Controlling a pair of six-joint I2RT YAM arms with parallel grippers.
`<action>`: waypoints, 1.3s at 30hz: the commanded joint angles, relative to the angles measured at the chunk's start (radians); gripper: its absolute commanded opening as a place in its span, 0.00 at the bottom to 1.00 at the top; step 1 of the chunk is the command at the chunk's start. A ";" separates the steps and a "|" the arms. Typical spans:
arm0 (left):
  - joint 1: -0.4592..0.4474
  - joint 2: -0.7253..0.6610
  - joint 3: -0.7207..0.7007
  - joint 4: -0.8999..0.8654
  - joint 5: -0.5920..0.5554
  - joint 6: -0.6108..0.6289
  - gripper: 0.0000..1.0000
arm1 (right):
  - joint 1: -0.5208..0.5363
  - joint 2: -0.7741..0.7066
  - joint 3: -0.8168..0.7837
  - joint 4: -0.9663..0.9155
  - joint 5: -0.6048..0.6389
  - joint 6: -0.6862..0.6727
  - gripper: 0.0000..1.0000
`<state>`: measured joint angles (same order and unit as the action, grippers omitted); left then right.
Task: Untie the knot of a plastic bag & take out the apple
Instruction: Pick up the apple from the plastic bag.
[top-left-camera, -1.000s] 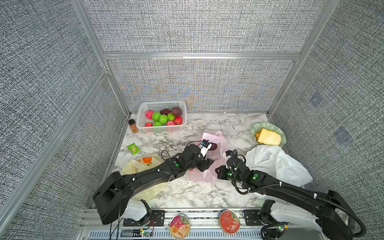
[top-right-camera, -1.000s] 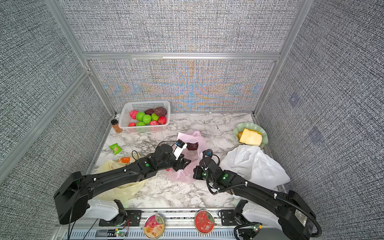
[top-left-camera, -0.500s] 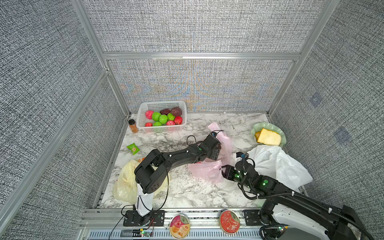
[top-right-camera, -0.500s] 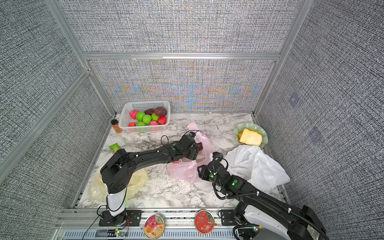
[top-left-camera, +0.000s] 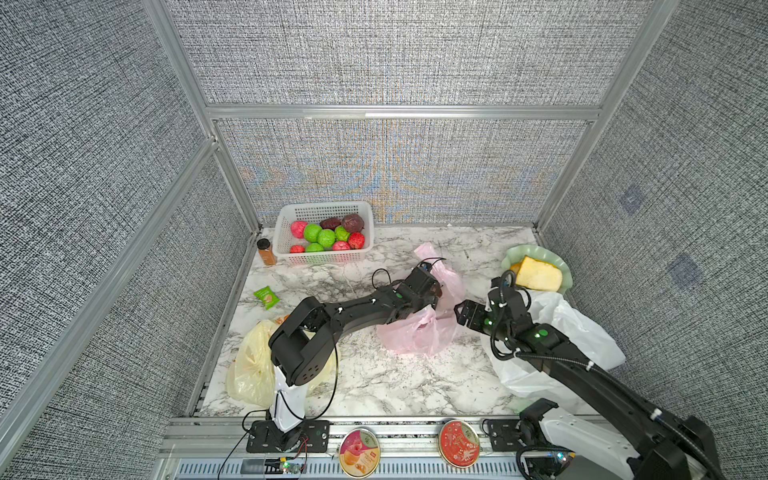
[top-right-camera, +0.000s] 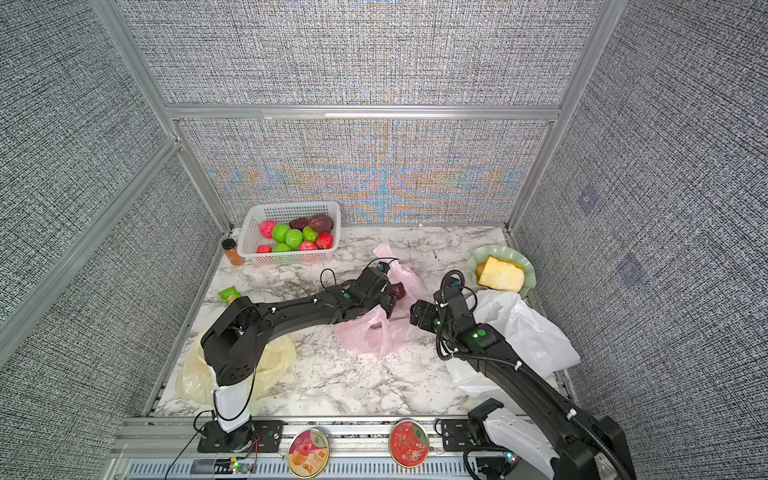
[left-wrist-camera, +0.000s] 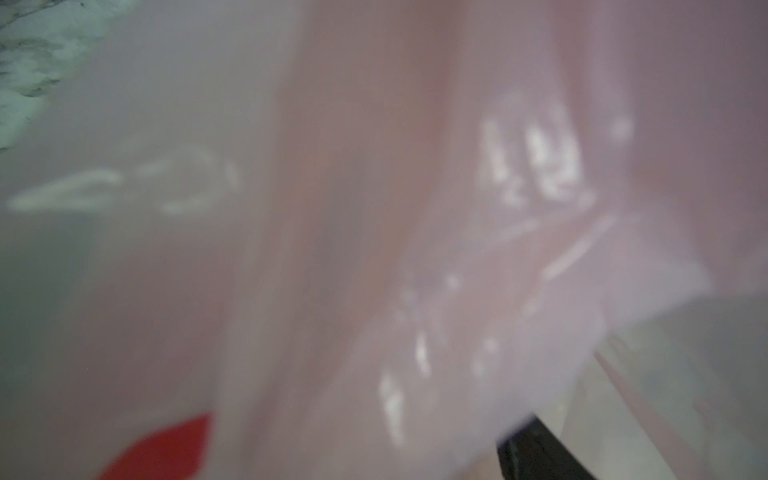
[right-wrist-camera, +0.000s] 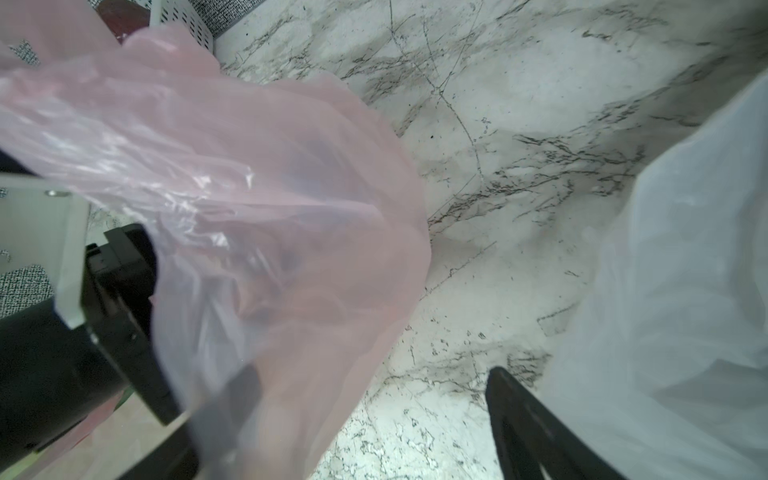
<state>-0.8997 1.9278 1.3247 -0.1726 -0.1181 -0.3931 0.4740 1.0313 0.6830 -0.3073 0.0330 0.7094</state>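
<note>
The pink plastic bag (top-left-camera: 415, 336) (top-right-camera: 370, 332) lies crumpled mid-table, and its knot is out of view. A dark red apple (top-right-camera: 399, 290) sits in the bag's open top. My left gripper (top-left-camera: 434, 291) (top-right-camera: 388, 296) is pushed into the bag right beside the apple. The left wrist view is blurred pink film (left-wrist-camera: 374, 208) with one black fingertip (left-wrist-camera: 536, 453), so the jaws' state is unclear. My right gripper (top-left-camera: 465, 316) (right-wrist-camera: 365, 386) stands open just right of the bag, holding nothing. Pink film drapes over one of its fingers (right-wrist-camera: 232, 399).
A white basket (top-left-camera: 286, 222) of fruit and a spice bottle (top-left-camera: 266, 251) stand at the back left. A green packet (top-left-camera: 266, 297) and a yellow bag (top-left-camera: 249, 365) lie left. A white bag (top-left-camera: 577, 332) and a green plate (top-left-camera: 509, 262) with bread sit right.
My right gripper let go of the pink bag, opened and drew back to the right. The left arm reached farther right and back into the bag, which slumped.
</note>
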 joint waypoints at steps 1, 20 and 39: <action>0.002 -0.013 -0.004 0.012 0.011 0.003 0.73 | -0.023 0.081 0.039 0.075 -0.136 -0.052 0.88; 0.004 -0.201 -0.187 0.109 -0.002 -0.051 0.75 | 0.111 0.202 -0.058 0.302 -0.115 0.020 0.00; -0.005 -0.107 -0.190 0.220 0.019 -0.134 0.81 | 0.172 0.077 -0.320 0.532 -0.121 0.359 0.00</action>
<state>-0.9024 1.8030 1.1110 0.0109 -0.0948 -0.5301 0.6609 1.1034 0.3775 0.1432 -0.0326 0.9882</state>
